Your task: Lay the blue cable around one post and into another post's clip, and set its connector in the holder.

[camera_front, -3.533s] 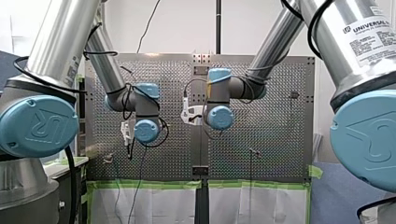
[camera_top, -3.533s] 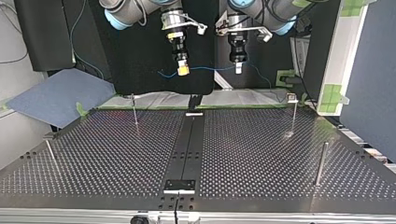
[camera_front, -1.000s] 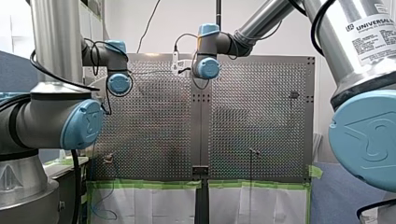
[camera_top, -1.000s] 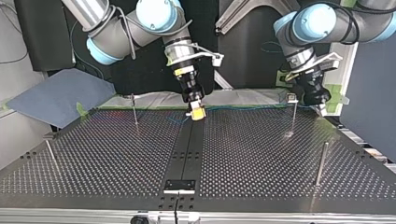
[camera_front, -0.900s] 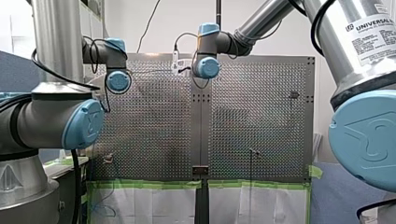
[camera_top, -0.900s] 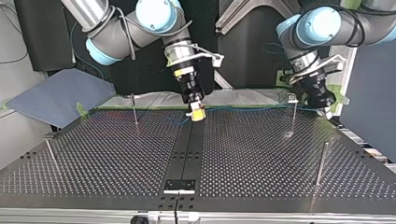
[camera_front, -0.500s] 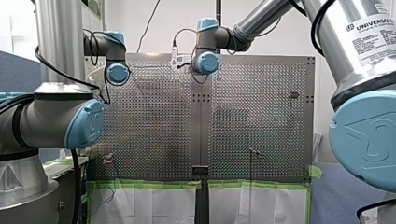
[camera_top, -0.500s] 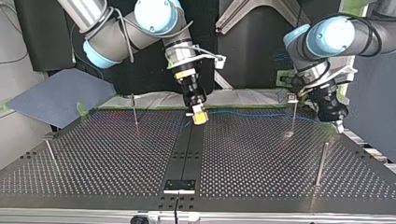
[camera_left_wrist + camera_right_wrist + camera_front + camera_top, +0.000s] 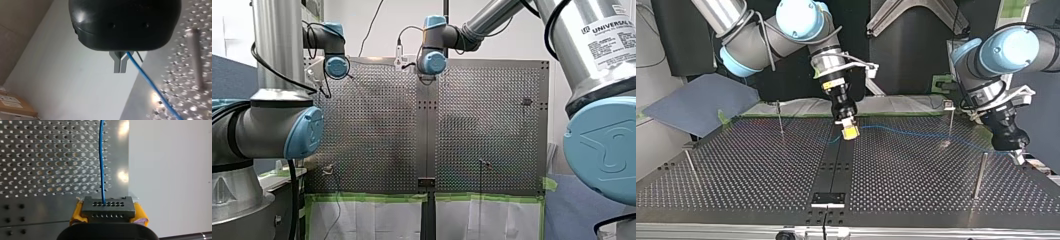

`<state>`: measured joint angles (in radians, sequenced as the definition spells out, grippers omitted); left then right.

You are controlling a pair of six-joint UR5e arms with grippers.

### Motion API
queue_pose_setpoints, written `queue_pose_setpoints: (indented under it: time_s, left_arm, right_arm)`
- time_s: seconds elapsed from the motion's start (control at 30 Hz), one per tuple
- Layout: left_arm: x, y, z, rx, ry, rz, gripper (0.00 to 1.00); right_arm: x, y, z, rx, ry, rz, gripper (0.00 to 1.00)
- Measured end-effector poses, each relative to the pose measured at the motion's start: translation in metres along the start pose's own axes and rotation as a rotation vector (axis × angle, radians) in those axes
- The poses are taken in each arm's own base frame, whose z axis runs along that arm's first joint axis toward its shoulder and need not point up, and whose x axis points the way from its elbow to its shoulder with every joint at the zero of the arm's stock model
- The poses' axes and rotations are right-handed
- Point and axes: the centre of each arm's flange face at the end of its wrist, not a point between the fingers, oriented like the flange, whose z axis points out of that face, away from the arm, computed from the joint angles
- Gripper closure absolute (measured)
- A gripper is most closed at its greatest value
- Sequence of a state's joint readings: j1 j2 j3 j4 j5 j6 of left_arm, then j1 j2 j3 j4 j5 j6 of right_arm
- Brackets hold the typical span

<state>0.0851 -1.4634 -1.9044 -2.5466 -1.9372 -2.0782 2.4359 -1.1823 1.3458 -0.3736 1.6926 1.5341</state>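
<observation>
Connector (image 9: 107, 208) is clamped between the yellow pads (image 9: 76, 215) of the right gripper (image 9: 850, 132), holes facing out, probably so it can be seated square later. Blue cable (image 9: 101, 157) exits the connector straight ahead of that gripper, over the tabletop (image 9: 37, 157), then spans almost taut to the left gripper (image 9: 120, 68), whose metal fingers (image 9: 115, 63) are pinched shut on it. The two-point hold was likely chosen so the span can be steered. A plain post (image 9: 979, 175) stands just beside the left gripper. The clip-topped post (image 9: 950, 120) is further off, between the two grippers. Cable not seen in the clip, nothing wrapped.
</observation>
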Motion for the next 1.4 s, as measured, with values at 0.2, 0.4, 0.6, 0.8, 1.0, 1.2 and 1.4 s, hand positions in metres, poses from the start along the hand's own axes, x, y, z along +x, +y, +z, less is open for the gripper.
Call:
queue_pose_setpoints:
  time_s: [0.2, 0.4, 0.6, 0.8, 1.0, 1.2, 1.4]
  left_arm:
    - [-0.002, -0.003, 0.019, 0.005, 0.008, 0.005, 1.00]
    - [-0.002, -0.001, 0.042, 0.004, 0.006, -0.002, 1.00]
    - [-0.015, 0.000, 0.064, 0.012, -0.025, -0.021, 1.00]
    - [-0.027, 0.009, 0.090, 0.027, -0.049, -0.052, 1.00]
    - [-0.020, 0.028, 0.104, 0.027, -0.031, -0.049, 1.00]
    - [-0.014, 0.035, 0.108, 0.027, -0.017, -0.038, 1.00]
    - [0.004, 0.039, 0.109, 0.033, 0.022, -0.020, 1.00]
  right_arm:
    - [0.015, 0.001, 0.008, 0.001, 0.030, 0.004, 1.00]
    - [0.022, 0.002, 0.013, 0.002, 0.048, 0.006, 1.00]
    - [0.030, 0.003, 0.018, 0.003, 0.061, 0.007, 1.00]
    - [0.032, 0.007, 0.021, -0.002, 0.065, 0.006, 1.00]
    - [0.031, 0.010, 0.022, -0.006, 0.057, 0.004, 1.00]
    - [0.026, 0.012, 0.023, -0.011, 0.047, 0.002, 1.00]
    - [0.009, 0.017, 0.027, -0.022, 0.021, -0.005, 1.00]
